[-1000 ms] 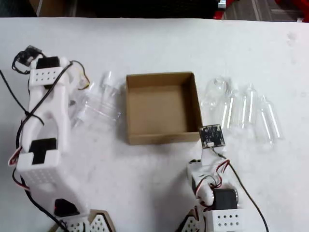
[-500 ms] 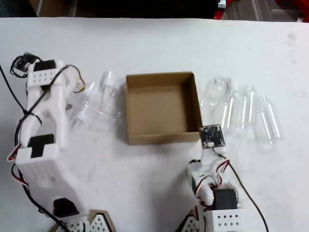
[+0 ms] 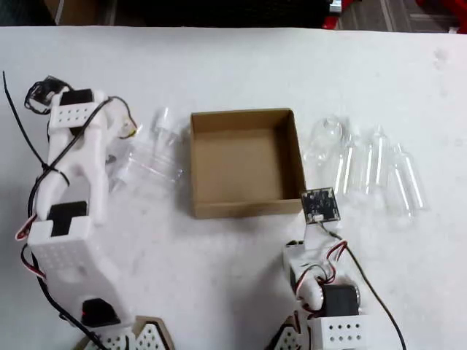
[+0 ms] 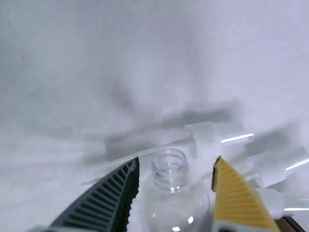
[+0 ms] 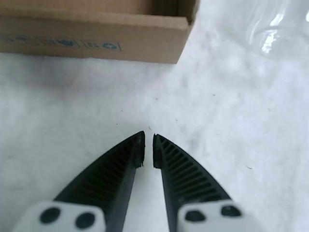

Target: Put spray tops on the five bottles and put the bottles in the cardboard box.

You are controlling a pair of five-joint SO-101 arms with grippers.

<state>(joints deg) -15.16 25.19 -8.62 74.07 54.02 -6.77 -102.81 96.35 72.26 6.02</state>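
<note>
My left gripper [image 4: 176,163] is open, its grey finger [image 4: 108,198] and yellow finger [image 4: 236,198] on either side of a clear bottle [image 4: 170,170] whose open neck points away from the wrist. White spray tops [image 4: 215,134] lie just beyond it. From above, the left arm [image 3: 73,146] stretches over a pile of clear spray tops and the bottle [image 3: 149,162] left of the cardboard box [image 3: 244,208]. Several clear bottles [image 3: 376,173] lie right of the box. My right gripper [image 5: 148,145] is shut with nothing in it, low over the table in front of the box wall [image 5: 96,38].
The right arm [image 3: 325,295] sits folded at the table's near edge, its camera board [image 3: 319,205] by the box's near right corner. A clear bottle [image 5: 277,24] lies past that corner. White table stretches behind the box.
The left arm's wrist end swayed slightly to the left and came back toward the pile. The right arm, box and bottles on the right have not moved.
</note>
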